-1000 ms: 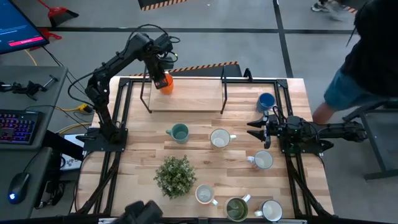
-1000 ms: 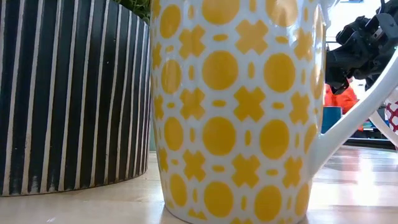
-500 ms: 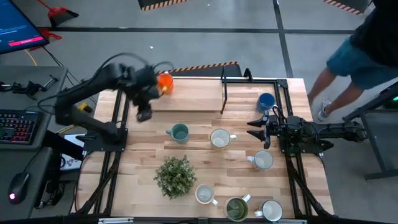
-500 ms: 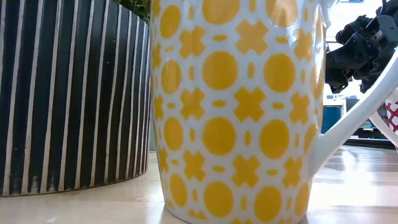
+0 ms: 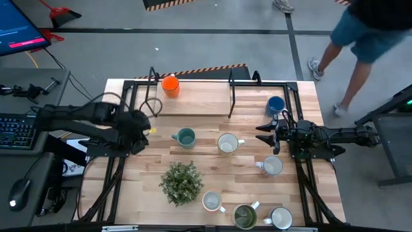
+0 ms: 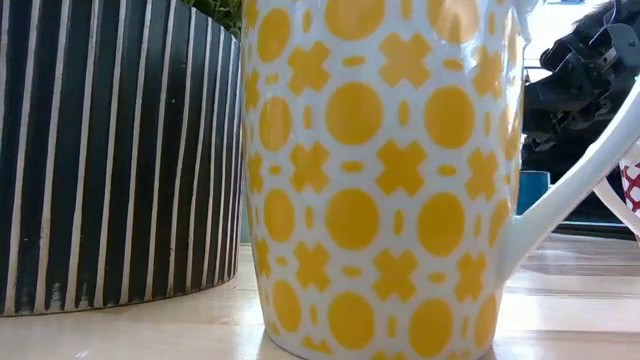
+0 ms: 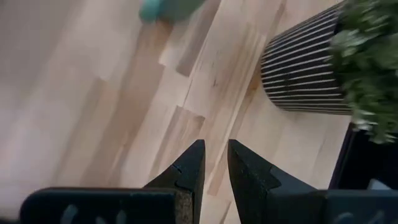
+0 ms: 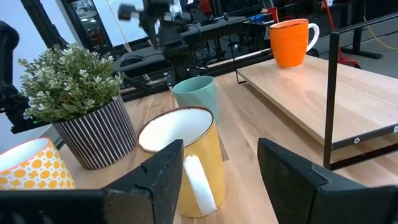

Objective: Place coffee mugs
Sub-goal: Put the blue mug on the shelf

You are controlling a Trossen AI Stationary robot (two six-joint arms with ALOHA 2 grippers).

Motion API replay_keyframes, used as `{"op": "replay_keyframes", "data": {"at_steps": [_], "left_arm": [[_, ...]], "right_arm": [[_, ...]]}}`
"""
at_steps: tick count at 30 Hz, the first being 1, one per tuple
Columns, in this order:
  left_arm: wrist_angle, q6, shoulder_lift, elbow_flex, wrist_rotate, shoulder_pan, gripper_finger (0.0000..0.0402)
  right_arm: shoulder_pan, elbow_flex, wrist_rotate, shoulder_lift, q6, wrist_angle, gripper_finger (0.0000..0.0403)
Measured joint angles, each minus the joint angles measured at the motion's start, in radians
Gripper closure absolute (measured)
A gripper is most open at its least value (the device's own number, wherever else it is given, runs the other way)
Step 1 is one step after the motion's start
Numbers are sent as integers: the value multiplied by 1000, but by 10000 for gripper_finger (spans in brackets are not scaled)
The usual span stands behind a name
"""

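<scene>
Left jaws (image 7: 214, 163) nearly together, empty, above table (image 7: 93, 112).

1. Overhead light is bright and even; the table (image 5: 212, 154) shows soft, short shadows.
2. The left arm (image 5: 96, 122) is smeared by motion blur in the high view.
3. In the low view, the patterned mug (image 6: 385, 180) is sharp; the background is overexposed.
4. The left wrist view is blurred; the teal mug (image 7: 171, 7) is indistinct.
</scene>
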Motion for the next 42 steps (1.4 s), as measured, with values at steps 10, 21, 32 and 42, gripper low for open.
{"op": "replay_keyframes", "data": {"at_steps": [10,21,32,42], "left_arm": [[268,-127,-20,-293,-3,-97,341],[267,-176,-13,-297,-13,-97,342],[267,-152,-13,-297,-97,-96,342],[386,-17,-16,-297,-210,-123,342]], "right_arm": [[0,0,-20,0,1,-3,210],[0,0,140,-1,-102,53,210],[0,0,229,0,-73,36,210],[-1,178,297,35,-161,-7,210]]}}
